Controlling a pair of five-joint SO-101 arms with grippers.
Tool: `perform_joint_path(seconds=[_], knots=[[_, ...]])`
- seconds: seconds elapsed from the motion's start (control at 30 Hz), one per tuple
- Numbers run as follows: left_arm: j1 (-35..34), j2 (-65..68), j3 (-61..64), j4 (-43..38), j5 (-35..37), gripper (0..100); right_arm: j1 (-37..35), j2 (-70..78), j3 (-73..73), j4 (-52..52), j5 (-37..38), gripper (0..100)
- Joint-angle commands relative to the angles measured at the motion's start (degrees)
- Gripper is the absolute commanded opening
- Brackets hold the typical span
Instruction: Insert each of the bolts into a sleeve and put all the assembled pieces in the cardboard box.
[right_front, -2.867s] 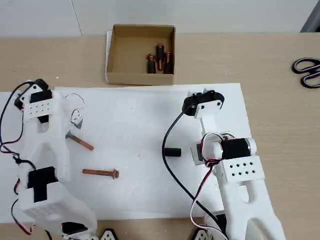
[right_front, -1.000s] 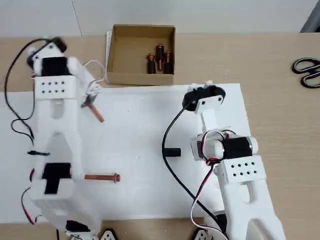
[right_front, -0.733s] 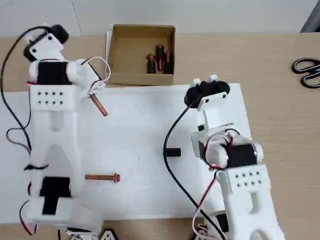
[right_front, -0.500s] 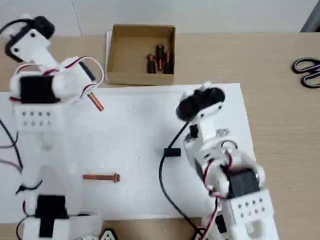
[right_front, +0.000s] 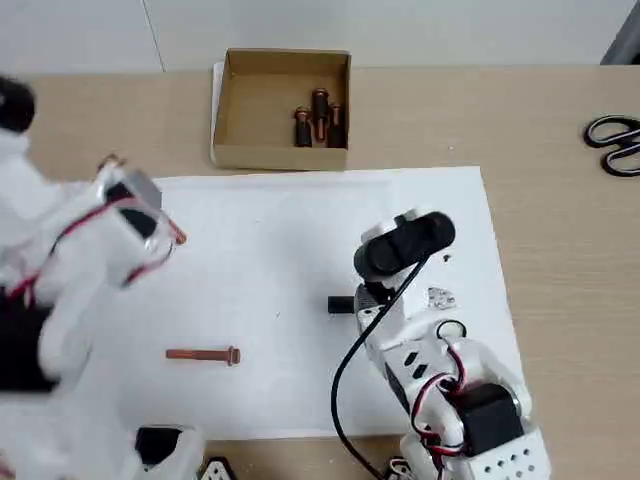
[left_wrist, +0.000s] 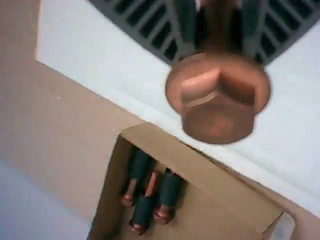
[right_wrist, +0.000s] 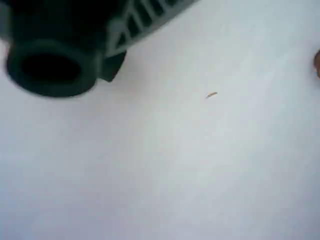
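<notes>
Two arms repositioned: left end effector (left_wrist: 217, 22) raised, clenched on bolt (left_wrist: 217, 97); right end effector (right_wrist: 107, 47) lowered to sleeve (right_wrist: 50, 67), grip indeterminate. Insertion comes next.

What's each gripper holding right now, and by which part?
Left gripper holds a copper bolt by its shank, hex head free. Right gripper sits at the black sleeve; can't tell whether it's gripped.
</notes>
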Motion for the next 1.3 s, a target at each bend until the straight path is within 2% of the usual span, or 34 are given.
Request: perform_joint_path(seconds=[0.0, 0.2, 0.57, 0.77, 0.97, 1.27], knots=[[0.35, -9.05, 4.62, -2.55, -1.76, 0, -0.57, -0.84, 1.32, -4.18, -0.62, 0.2], [0.09, -22.77, 17.71, -10.64, -4.13, 0, -1.01, -2.77, 5.8, -12.62, -0.62, 0.2], [0.88, -35.78, 39.16, -21.98, -5.1, 0, -11.91, -10.07, 12.84, -13.85, -0.62, 0.2], [10.11, -41.76, 49.98, -29.45, -6.15, 1, -17.36, -17.01, 16.26, -13.85, -0.62, 0.2], [13.8, -48.26, 60.7, -37.36, -8.35, 1, -21.58, -24.13, 20.13, -13.85, -0.53, 0.2], [20.92, -56.35, 69.23, -39.03, -9.14, 1, -24.48, -25.36, 20.84, -13.85, -0.26, 0.2]])
